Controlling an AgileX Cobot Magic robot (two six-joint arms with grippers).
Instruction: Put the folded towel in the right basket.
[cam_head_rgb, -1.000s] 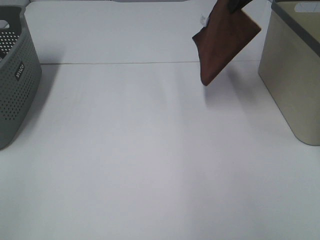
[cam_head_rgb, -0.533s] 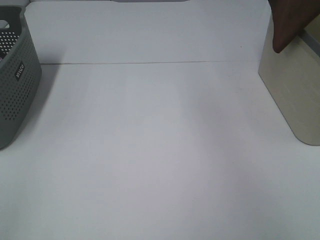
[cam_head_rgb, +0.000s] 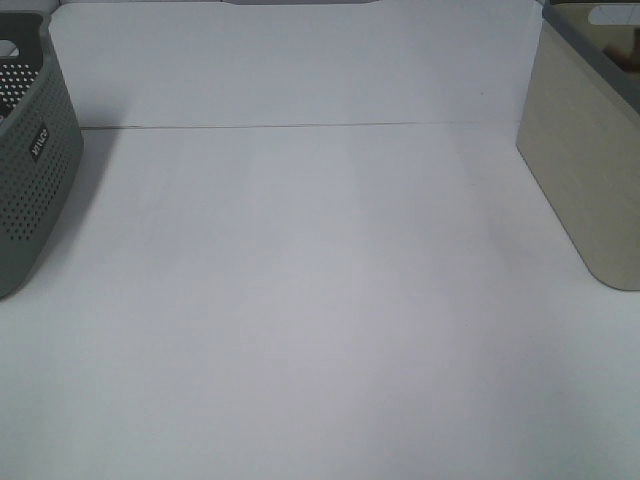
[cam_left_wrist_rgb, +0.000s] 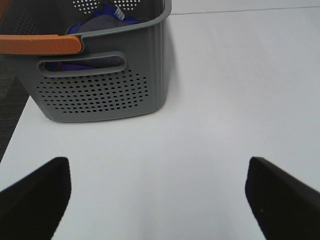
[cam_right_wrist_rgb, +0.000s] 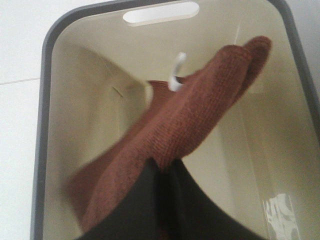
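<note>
towel: the folded towel (cam_right_wrist_rgb: 190, 125) hangs over the open mouth of the right basket (cam_right_wrist_rgb: 41, 125), its lower end down between the beige walls; the white tag (cam_right_wrist_rgb: 176, 75) sticks out at one edge.
right gripper (cam_right_wrist_rgb: 161, 172): clamped on a fold of the towel, holding it from above.
left gripper (cam_left_wrist_rgb: 157, 197): spread wide with nothing between the fingers, over the white table (cam_left_wrist_rgb: 225, 100), near the grey perforated basket (cam_left_wrist_rgb: 100, 90).
baskets: well apart, at opposite table edges.

Likely a lab: white table (cam_head_rgb: 300, 300), grey basket (cam_head_rgb: 30, 170), beige bin (cam_head_rgb: 580, 180).
</note>
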